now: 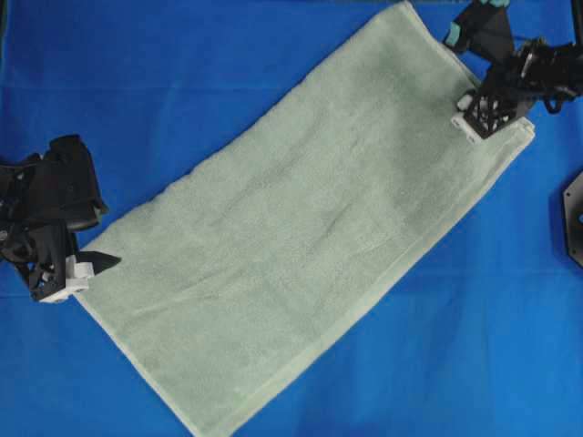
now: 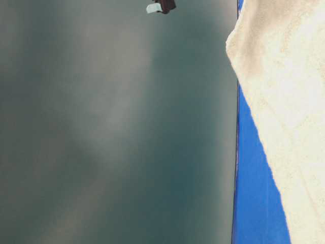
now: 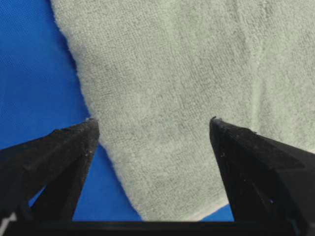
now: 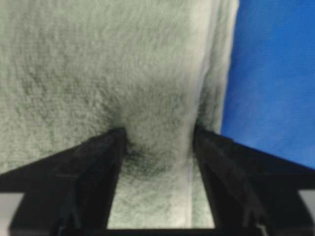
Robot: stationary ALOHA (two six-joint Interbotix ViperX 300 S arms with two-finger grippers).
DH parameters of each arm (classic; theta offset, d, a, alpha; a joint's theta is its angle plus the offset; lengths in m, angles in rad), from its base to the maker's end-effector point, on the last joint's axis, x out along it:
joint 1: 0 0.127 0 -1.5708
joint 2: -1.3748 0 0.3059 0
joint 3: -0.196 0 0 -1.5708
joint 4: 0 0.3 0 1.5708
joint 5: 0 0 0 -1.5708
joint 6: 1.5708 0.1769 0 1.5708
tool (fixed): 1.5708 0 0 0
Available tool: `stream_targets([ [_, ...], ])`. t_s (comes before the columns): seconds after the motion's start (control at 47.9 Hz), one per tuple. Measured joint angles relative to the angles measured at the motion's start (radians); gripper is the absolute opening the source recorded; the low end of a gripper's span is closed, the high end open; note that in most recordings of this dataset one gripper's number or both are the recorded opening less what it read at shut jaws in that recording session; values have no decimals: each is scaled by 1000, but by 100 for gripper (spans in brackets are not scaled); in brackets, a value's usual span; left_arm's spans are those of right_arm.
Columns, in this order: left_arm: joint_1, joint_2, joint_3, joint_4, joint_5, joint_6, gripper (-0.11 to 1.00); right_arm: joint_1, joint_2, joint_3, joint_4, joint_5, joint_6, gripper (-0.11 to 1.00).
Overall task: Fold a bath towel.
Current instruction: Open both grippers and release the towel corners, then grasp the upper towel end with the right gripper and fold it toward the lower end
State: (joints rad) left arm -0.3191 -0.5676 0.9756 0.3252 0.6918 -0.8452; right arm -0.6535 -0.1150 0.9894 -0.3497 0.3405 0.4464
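Observation:
The bath towel (image 1: 301, 237) is a pale sage-green terry rectangle lying flat and diagonal on the blue cloth, from lower left to upper right. My left gripper (image 1: 86, 273) hovers at the towel's left corner. In the left wrist view it (image 3: 152, 123) is open, with that corner of the towel (image 3: 172, 162) lying between the spread fingers. My right gripper (image 1: 475, 118) is down on the towel's right corner. In the right wrist view it (image 4: 157, 132) is open too, its fingertips (image 4: 115, 137) pressing into the pile beside the hemmed edge (image 4: 197, 73).
Blue cloth (image 1: 182, 91) covers the table around the towel. A black plate-like part (image 1: 572, 218) sits at the right edge. The table-level view is mostly a blurred dark surface, with the towel (image 2: 289, 76) and a blue strip (image 2: 254, 193) at its right.

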Motion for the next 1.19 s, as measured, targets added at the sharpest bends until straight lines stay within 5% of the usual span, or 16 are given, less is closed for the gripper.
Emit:
stream_targets([
  [0.209, 2, 0, 0, -2, 0, 2, 86, -2, 6, 5, 2, -14, -3, 54],
  [0.397, 2, 0, -3, -2, 0, 0, 86, 2, 6, 5, 8, -25, 3, 15],
  [0.71, 2, 0, -14, -2, 0, 6, 86, 18, -12, 0, 23, 12, 18, 15],
  [1.003, 0, 2, -21, -2, 2, 6, 86, 264, -143, -127, 66, 198, 104, 15],
  [1.191, 2, 5, -21, -2, 2, 6, 86, 462, -74, -261, 63, 225, 204, 15],
])
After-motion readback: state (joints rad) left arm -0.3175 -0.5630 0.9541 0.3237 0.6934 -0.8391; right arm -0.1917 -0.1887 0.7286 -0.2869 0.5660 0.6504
